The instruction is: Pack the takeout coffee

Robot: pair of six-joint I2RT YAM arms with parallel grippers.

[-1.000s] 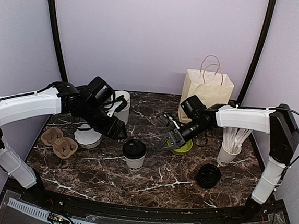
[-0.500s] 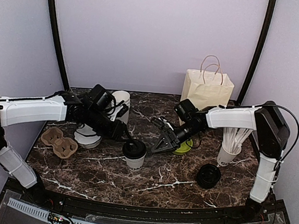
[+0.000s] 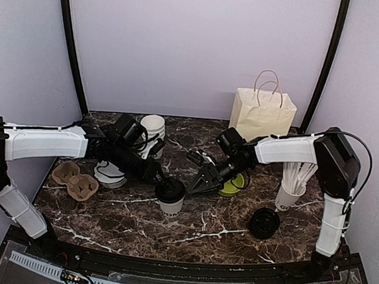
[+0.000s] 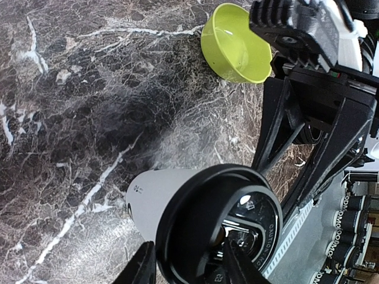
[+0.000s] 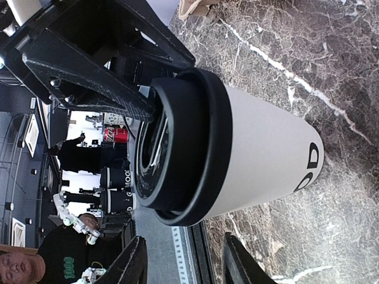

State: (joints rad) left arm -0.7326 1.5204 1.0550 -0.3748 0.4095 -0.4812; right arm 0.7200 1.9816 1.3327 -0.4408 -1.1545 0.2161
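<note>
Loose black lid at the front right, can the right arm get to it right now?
Probably yes: the black lid lies uncovered on the table near that arm's base, with nothing between.

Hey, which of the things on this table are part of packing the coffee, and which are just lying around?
For the job: lidded cup, spare black lid, open white cup; likely also the paper bag and cardboard cup carrier.
Lying about: green bowl, cup of white sticks.
</note>
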